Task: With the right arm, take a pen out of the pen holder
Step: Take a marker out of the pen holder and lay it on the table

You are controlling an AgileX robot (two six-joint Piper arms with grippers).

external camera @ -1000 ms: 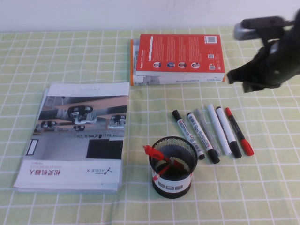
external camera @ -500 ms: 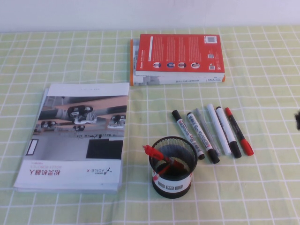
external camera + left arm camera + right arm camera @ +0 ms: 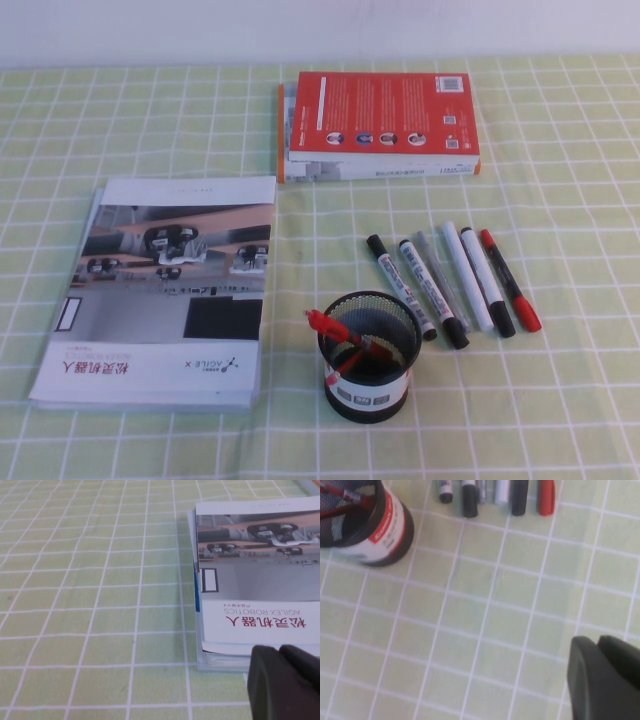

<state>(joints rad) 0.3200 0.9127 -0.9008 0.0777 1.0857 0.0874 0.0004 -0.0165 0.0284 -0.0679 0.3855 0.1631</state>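
Pens: 8 in all, with 6 loose pens [image 3: 468,280] at 4 o'clock on the table and 2 red pens [image 3: 328,325] in the holder. Pen holder [image 3: 368,398]: 1, at 5 o'clock. Books [image 3: 380,125]: 2, stacked, at 1 o'clock. Brochure stack [image 3: 170,290]: 1, at 8 o'clock. Grippers: 2, the left gripper [image 3: 282,680] and the right gripper [image 3: 600,675].

The right gripper [image 3: 597,642], a second ago hanging over the far right of the table [image 3: 580,200] beside the books [image 3: 380,125] and a sliver at the edge half a second ago, has left the high view, its fingers closed
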